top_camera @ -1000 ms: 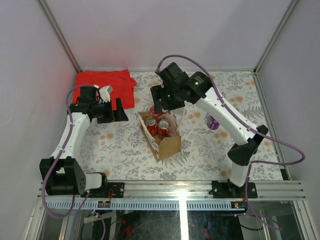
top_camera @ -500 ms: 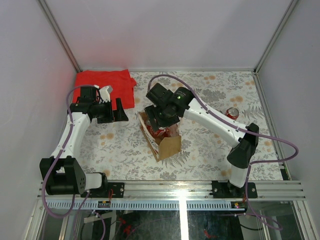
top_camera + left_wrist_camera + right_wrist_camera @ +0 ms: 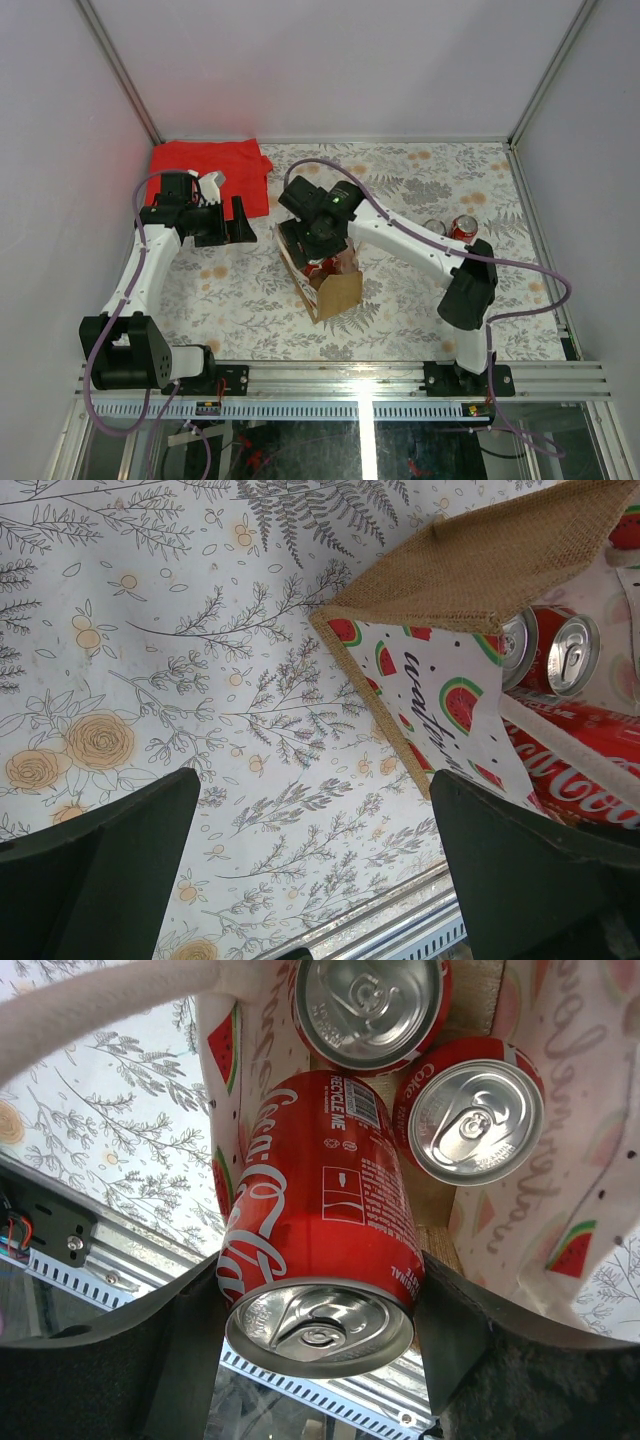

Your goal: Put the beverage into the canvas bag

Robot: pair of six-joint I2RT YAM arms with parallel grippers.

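Note:
The tan canvas bag stands open mid-table, with a watermelon-print lining and a cream handle. My right gripper is right over its opening, shut on a red Coca-Cola can that points down into the bag. Two more red cans stand upright inside. My left gripper is open and empty, left of the bag. In the left wrist view its jaws stand wide over the tablecloth, with the bag at the upper right.
A folded red cloth lies at the back left. A red can and another can stand at the right. The metal rail runs along the near edge. The cell walls close in on both sides.
My right arm has swung down and toward the near edge with the red can, from behind the bag to over its opening. The left arm has not moved.

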